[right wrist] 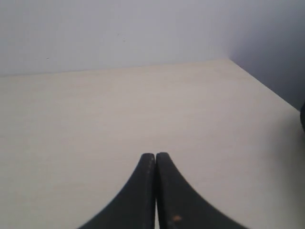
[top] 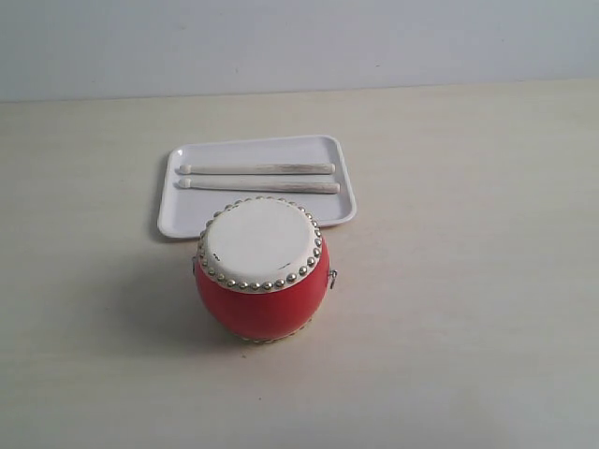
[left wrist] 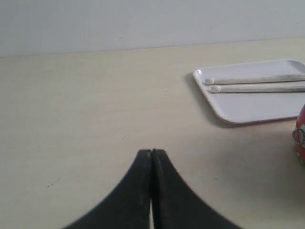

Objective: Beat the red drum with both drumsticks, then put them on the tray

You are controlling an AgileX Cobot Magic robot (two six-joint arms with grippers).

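Observation:
The red drum [top: 262,281] with its cream skin stands upright on the table, just in front of the white tray [top: 178,220]. Both drumsticks [top: 257,178] lie side by side across the tray, rounded tips toward the left. In the left wrist view the tray [left wrist: 238,112] and the drumsticks [left wrist: 257,83] sit far off to one side, and a sliver of the drum [left wrist: 301,138] shows at the frame edge. My left gripper [left wrist: 152,151] is shut and empty over bare table. My right gripper [right wrist: 155,155] is shut too, holding nothing, with none of the objects in its view. Neither gripper appears in the exterior view.
The pale wooden table [top: 468,281] meets a plain light wall at the back. The right wrist view shows the table's far corner and side edge [right wrist: 267,90], with a dark object [right wrist: 302,119] at the frame border.

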